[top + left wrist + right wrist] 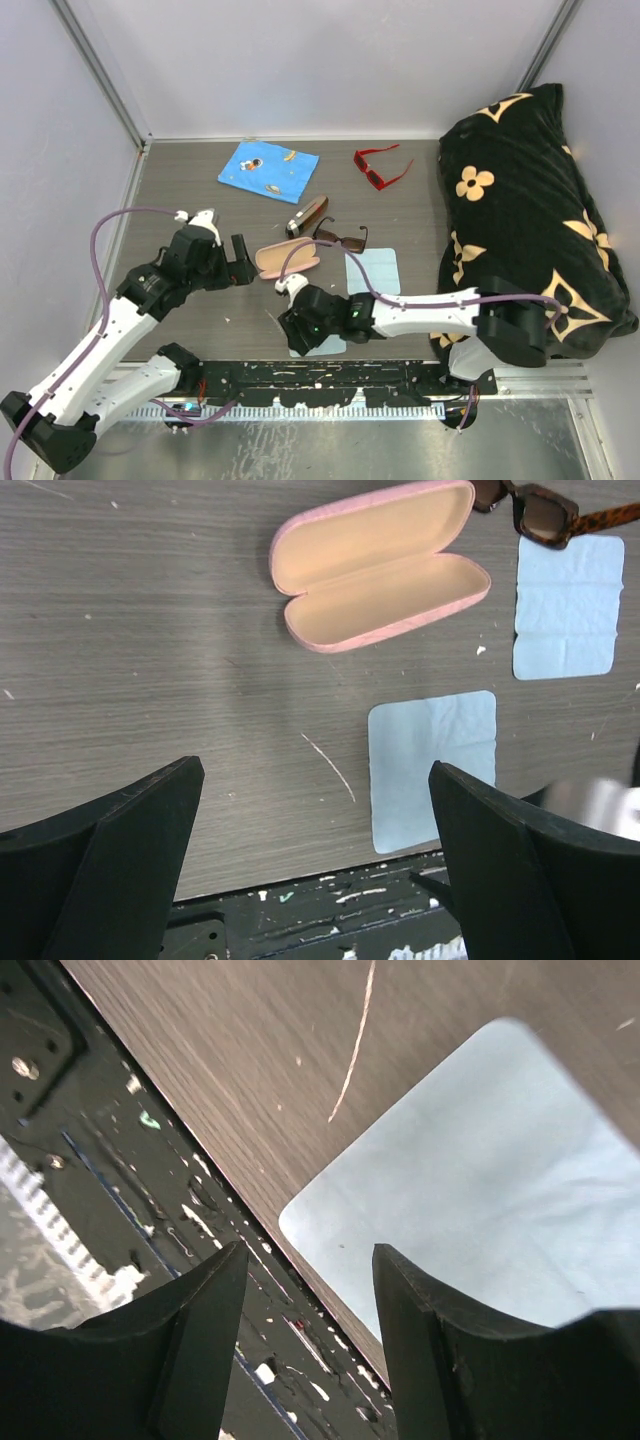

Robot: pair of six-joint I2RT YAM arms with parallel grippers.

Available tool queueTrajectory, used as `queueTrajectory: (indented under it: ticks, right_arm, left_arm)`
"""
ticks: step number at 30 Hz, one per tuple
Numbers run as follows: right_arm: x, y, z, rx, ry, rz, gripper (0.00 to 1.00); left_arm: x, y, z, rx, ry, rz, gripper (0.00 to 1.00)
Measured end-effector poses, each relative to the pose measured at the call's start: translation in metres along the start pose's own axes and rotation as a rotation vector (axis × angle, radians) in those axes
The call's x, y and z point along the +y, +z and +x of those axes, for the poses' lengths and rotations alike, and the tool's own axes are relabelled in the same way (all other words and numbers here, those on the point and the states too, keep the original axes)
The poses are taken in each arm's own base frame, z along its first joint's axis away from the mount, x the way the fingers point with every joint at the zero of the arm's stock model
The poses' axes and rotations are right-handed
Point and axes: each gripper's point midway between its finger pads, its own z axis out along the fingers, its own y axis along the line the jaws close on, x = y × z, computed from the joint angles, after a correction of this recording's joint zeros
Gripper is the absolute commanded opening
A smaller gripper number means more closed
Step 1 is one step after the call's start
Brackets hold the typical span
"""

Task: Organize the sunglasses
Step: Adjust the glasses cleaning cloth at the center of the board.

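top view, red sunglasses (380, 165): bright red angular plastic frame, arms unfolded, at the far middle of the table (200, 200), which is dark grey wood-grain; well apart from both arms.
top view, brown sunglasses (340, 238): dark brown frame with tinted lenses, at the table's centre, just beside the slim case (307, 215), brown and black, and the wiping cloth (373, 270), a light blue square.
top view, pink case (287, 259): oval, lying open.
top view, printed cloth (268, 168): bright blue, small figures too small to read.
top view, blanket (530, 200): black plush with tan flower and star motifs, no lettering legible.
left wrist view, left gripper (315, 780): released, fingers spread wide with nothing between them, above bare table.
left wrist view, ahead: the pink case (380, 565), cream inside; the brown sunglasses (540, 510) at the top edge; the near-edge cloth (432, 770), light blue.
right wrist view, right gripper (310, 1255): fingers parted, grasping nothing, over a corner of the near-edge cloth (480, 1190) and the black base rail (100, 1160).
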Motion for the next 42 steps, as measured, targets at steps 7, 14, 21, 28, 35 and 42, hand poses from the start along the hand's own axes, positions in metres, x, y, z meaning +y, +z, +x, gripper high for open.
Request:
queueTrajectory:
  ticks: [7, 14, 21, 28, 35, 42]
  right_arm:
    - [-0.045, -0.039, -0.052, -0.175, 0.099, 0.094, 0.54]
    - [-0.122, -0.046, -0.034, -0.128, 0.242, 0.269, 0.5]
    - [-0.13, -0.033, -0.02, -0.058, 0.256, 0.291, 0.46]
    - [-0.144, -0.026, -0.006, -0.006, 0.274, 0.344, 0.47]
    - [-0.149, -0.024, -0.003, 0.006, 0.283, 0.364, 0.46]
    - [-0.152, -0.019, 0.003, 0.03, 0.288, 0.374, 0.45]
  left_arm:
    - [-0.013, 0.019, 0.034, 0.093, 0.006, 0.04, 0.96]
    - [-0.039, 0.044, 0.063, 0.154, 0.061, 0.066, 0.82]
    - [-0.047, 0.076, 0.076, 0.175, 0.078, 0.041, 0.66]
    - [-0.058, 0.09, 0.092, 0.182, 0.121, 0.038, 0.57]
    - [-0.058, 0.104, 0.099, 0.168, 0.144, -0.001, 0.48]
    - [-0.051, 0.115, 0.109, 0.185, 0.144, -0.042, 0.48]
